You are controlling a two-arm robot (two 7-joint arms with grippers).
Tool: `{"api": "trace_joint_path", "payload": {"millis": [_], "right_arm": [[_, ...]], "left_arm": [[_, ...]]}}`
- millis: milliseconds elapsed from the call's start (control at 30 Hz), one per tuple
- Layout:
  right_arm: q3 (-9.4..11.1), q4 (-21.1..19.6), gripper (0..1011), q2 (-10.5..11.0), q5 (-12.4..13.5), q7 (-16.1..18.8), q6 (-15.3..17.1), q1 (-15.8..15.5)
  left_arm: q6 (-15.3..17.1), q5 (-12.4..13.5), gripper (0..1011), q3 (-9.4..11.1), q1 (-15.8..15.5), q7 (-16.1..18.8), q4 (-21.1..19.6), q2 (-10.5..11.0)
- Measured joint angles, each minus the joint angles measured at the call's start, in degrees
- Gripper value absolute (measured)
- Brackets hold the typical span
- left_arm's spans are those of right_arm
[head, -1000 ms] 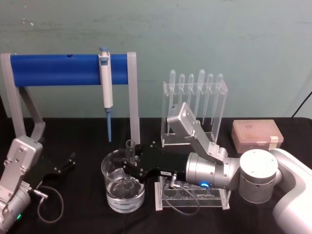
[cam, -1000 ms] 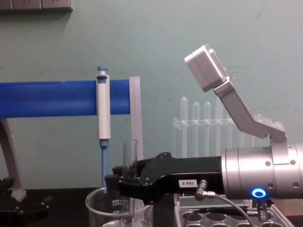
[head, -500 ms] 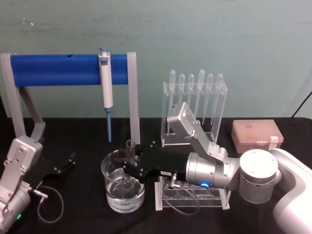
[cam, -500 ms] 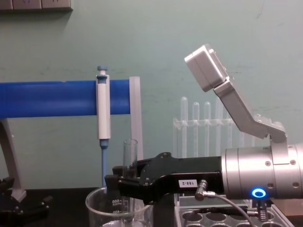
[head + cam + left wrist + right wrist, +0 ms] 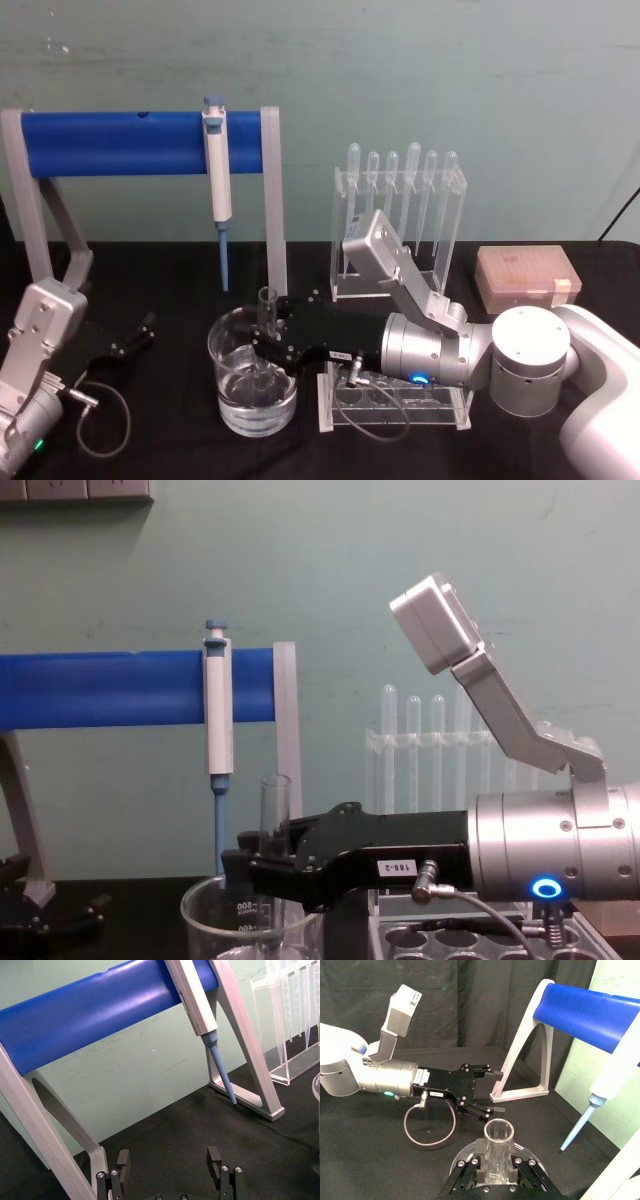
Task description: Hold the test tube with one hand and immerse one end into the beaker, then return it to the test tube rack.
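The test tube [image 5: 266,302] stands upright in my right gripper [image 5: 268,348], which is shut on its middle. Its lower end reaches down inside the beaker [image 5: 232,402], which holds clear liquid. In the chest view the tube [image 5: 275,802] rises above the black right gripper [image 5: 258,868], over the beaker's rim [image 5: 205,902]. In the right wrist view the tube's open mouth [image 5: 498,1132] sits between the fingers, with the beaker's rim [image 5: 464,1152] below. My left gripper [image 5: 133,338] is held open above the table to the left, apart from the beaker, its fingers [image 5: 123,1159] spread with nothing between them.
A blue bar stand [image 5: 120,143] holds a blue-and-white pipettor [image 5: 216,180] behind the beaker. A clear rack of thin pipettes [image 5: 400,215] stands at the back. A multi-hole tube rack [image 5: 395,400] lies under my right wrist, and a tip box [image 5: 526,278] sits at the right.
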Motion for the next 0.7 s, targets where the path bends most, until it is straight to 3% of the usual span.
{"api": "trace_joint_path", "payload": {"millis": [700], "right_arm": [[0.00,0.00,226,0.00,0.00,0.00,0.00,0.00]], "left_arm": [[0.00,0.00,1000,0.00,0.00,0.00,0.00,0.00]]}}
